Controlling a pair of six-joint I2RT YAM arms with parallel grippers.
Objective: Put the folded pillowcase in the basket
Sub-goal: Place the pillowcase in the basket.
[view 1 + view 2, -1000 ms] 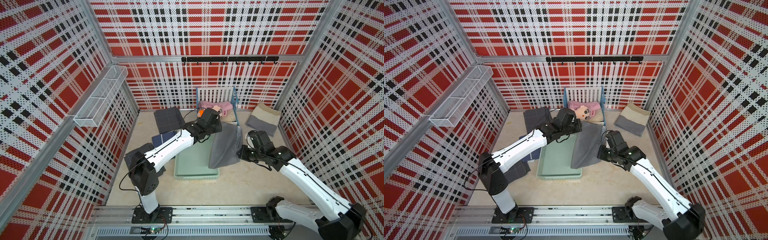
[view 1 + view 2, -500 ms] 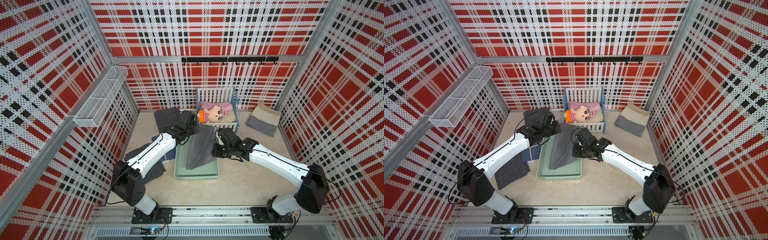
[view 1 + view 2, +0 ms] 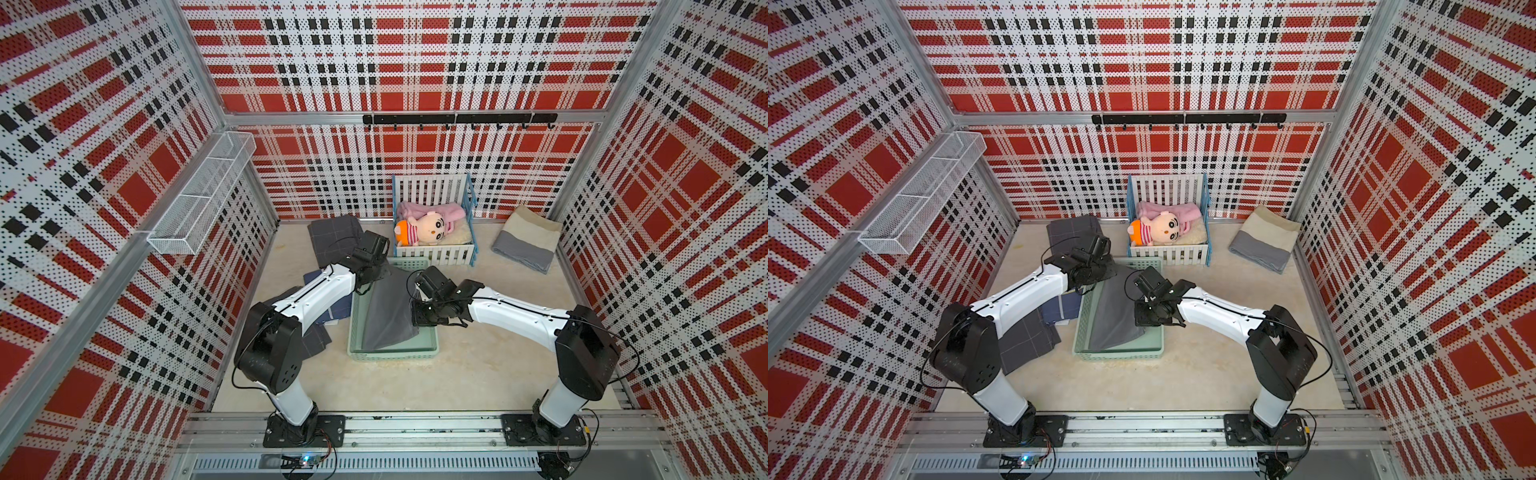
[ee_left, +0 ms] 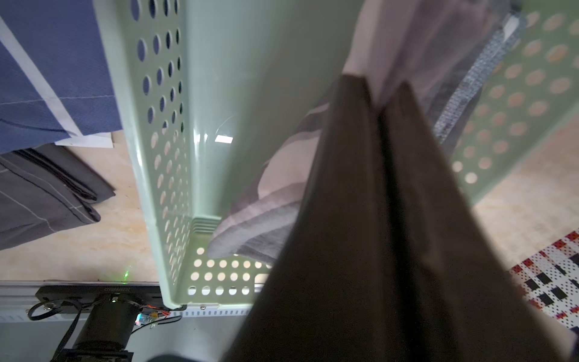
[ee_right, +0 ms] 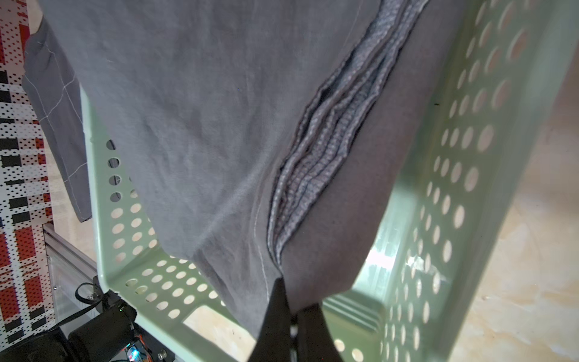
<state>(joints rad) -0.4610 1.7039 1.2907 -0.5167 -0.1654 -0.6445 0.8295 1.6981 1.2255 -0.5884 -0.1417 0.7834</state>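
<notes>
We look down into a booth with red plaid walls. A wire rack [image 3: 199, 199] hangs on the wall at far left, and below it dark checked cloths [image 3: 332, 237] and a blue cloth [image 3: 338, 309] lie on the beige surface [image 3: 478, 365]. The blue cloth sits right against the basket's left wall. Next comes the left pincer [image 4: 379, 91], pressed together on the far end of the grey pillowcase [image 3: 390, 311], above the far-left corner of the mint basket [image 3: 392, 355]. The pillowcase slopes down from that grip, its long axis running far to near along the basket's own length, though a little slanted. Its near end is already inside the walls and seems to rest on the basket floor. The right pincer [image 5: 293, 297] is also shut, pinching the pillowcase's right edge closer to the near end, over the basket's right side. The pillowcase is therefore held by both pincers, but only the left arm holds an end. We judge that the coming move is a short drop and a letting go. The white crib [image 3: 434, 249] with a doll [image 3: 424, 230] stands just beyond the far rim, close to the left arm's wrist. A folded beige-and-grey cloth [image 3: 525, 245] lies well apart at far right.
</notes>
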